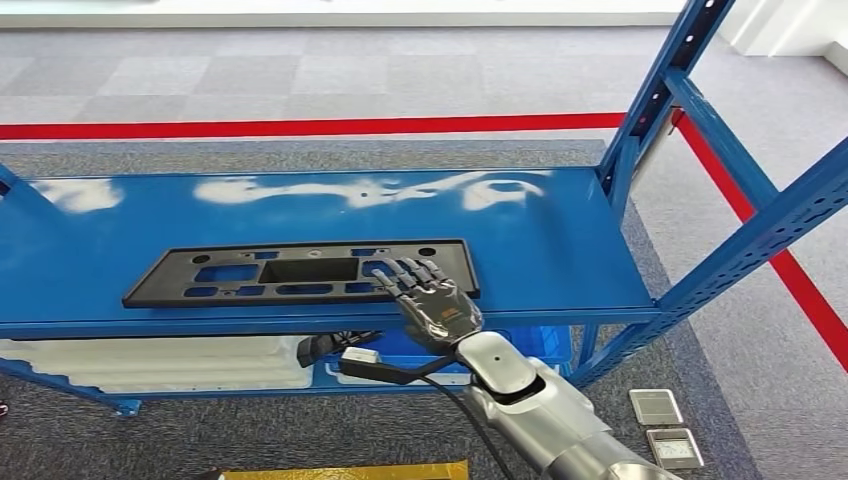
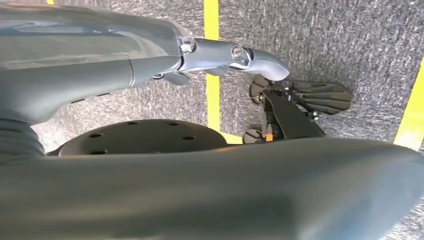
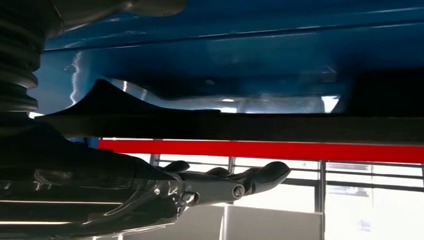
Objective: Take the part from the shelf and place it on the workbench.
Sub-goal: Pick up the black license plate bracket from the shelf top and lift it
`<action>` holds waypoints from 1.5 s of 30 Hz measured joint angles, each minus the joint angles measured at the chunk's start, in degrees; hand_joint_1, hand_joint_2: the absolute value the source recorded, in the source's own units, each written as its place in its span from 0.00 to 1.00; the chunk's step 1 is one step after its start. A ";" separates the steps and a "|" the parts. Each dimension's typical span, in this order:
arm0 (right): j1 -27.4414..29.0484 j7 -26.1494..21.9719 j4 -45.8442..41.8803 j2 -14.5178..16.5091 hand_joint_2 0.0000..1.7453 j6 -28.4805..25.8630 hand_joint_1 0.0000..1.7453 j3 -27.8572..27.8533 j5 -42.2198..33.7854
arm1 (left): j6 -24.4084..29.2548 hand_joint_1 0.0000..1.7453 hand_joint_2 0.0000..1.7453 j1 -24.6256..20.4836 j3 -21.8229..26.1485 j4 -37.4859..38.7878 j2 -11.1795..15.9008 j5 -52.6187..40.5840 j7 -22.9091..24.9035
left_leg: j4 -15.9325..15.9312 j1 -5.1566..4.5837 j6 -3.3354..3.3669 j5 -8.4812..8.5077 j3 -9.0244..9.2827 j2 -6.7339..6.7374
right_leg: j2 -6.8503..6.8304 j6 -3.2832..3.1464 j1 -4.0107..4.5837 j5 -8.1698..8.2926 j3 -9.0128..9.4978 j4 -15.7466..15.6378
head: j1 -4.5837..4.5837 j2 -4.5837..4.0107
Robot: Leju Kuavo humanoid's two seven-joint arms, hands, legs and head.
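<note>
A long, flat black part (image 1: pixel 260 272) with several cut-outs lies along the front of the blue shelf board (image 1: pixel 540 250). My right hand (image 1: pixel 425 295) reaches in from below, its fingers stretched out over the part's right end. In the right wrist view the part's dark edge (image 3: pixel 280 127) runs across the picture, and a narrow gap separates it from my right hand's straight fingers (image 3: pixel 240 182). Nothing is held in that hand. My left hand (image 2: pixel 165 60) hangs over the grey carpet with its fingers straight and holds nothing.
Blue shelf uprights (image 1: pixel 650 110) and a slanted beam (image 1: pixel 770 225) stand at the right. A lower shelf holds white pieces (image 1: pixel 150 360) and a blue bin (image 1: pixel 540 345). Red tape (image 1: pixel 300 127) crosses the floor behind. Two small grey plates (image 1: pixel 665 425) lie on the carpet.
</note>
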 joint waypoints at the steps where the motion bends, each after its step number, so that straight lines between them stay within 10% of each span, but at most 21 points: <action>1: -0.21 0.30 1.10 0.08 1.00 -0.62 0.00 -0.47 0.71 | -0.08 0.00 0.00 0.00 0.00 0.00 0.00 -0.32 0.01 | 0.00 0.00 0.00 0.00 0.00 0.00 | 0.00 0.00 0.00 0.00 0.00 0.00 | -0.01 0.00; 28: -1.37 -0.67 7.24 2.00 1.00 -3.79 0.00 -9.48 4.19 | -0.55 0.00 0.00 0.00 0.04 0.00 0.02 -4.27 -0.04 | 0.01 -0.06 0.18 0.16 0.04 -0.01 | -0.09 0.06 -0.04 0.06 0.12 0.00 | -0.01 0.01; 45: -2.41 -7.27 -6.56 3.57 1.00 9.48 0.00 -7.99 -11.18 | -1.73 0.00 0.00 -0.16 2.44 0.00 0.02 -5.40 -1.09 | -0.01 -0.01 0.17 0.17 0.03 0.00 | 0.01 0.01 0.00 0.09 0.03 0.04 | -0.01 0.01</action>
